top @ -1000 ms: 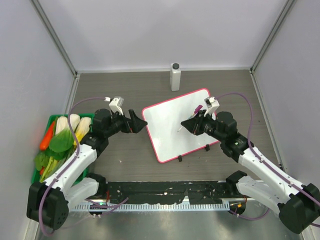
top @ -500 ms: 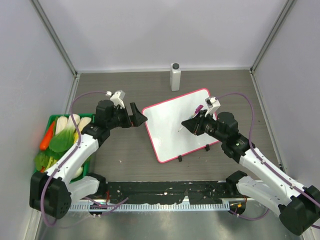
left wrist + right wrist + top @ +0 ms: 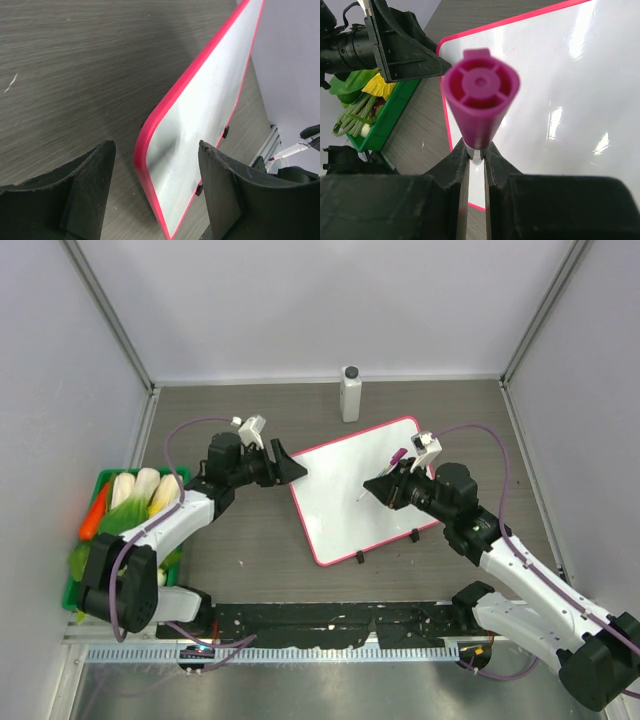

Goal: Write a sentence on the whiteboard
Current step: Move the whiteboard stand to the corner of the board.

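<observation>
The whiteboard point(image 3: 340, 495), pink-red framed, lies tilted at mid-table. Its face is blank and no handwriting shows on it. My left gripper point(image 3: 290, 466) is open at the board's left corner. In the left wrist view the board's red edge point(image 3: 165, 110) runs between my open left gripper's point(image 3: 155, 146) fingers; I cannot tell whether they touch it. My right gripper point(image 3: 386, 488) is shut on a marker point(image 3: 397, 456) with a magenta cap, held over the board's right half. The marker point(image 3: 480, 95) fills the right wrist view above the right gripper point(image 3: 476, 150), with the board point(image 3: 560, 75) behind it.
A white bottle point(image 3: 350, 393) with a dark cap stands behind the board near the back wall. A green tray point(image 3: 100, 480) of vegetables sits at the left wall. Two black clip feet point(image 3: 360, 558) stick out at the board's near edge.
My left gripper has moved right and a little back, from beside the board to its left corner. The right arm, marker and board have not moved.
</observation>
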{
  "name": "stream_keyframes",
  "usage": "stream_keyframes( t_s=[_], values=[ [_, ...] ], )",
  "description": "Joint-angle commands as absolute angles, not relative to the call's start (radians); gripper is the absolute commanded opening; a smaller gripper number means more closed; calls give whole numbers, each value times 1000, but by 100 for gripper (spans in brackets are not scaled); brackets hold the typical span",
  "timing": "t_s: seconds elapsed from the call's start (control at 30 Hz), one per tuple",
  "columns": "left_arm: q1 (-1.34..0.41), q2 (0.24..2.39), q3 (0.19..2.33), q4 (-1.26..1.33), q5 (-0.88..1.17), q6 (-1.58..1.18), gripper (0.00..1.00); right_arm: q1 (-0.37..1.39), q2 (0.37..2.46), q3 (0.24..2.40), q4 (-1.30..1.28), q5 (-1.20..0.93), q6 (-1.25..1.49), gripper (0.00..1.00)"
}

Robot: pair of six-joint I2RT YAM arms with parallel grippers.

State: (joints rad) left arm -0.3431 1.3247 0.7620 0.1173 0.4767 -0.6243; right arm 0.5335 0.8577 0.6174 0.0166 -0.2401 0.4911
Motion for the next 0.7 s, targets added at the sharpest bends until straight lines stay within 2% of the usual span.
stream_keyframes(
  t_s=[0.0, 0.17, 0.23, 0.33, 0.4, 0.47, 0.67],
  values=[
    [-344, 1357, 726, 353, 575, -630, 68, 529, 831, 664, 26, -219, 468, 1],
    [-341, 1431, 672, 503, 656, -637, 61, 528, 831, 666, 26, -215, 465, 1],
    [-339, 1459, 655, 576, 710, -649, 51, 528, 833, 667, 26, -215, 462, 1],
    [-333, 1492, 640, 633, 752, -655, 28, 528, 830, 667, 31, -210, 460, 1],
    [-331, 1496, 631, 655, 771, -641, 19, 528, 828, 670, 29, -213, 463, 1],
    [-330, 1497, 629, 641, 788, -609, 2, 528, 830, 669, 28, -210, 459, 1],
    [-313, 1549, 647, 598, 916, -554, 0, 528, 831, 675, 26, -207, 451, 1]
  ],
)
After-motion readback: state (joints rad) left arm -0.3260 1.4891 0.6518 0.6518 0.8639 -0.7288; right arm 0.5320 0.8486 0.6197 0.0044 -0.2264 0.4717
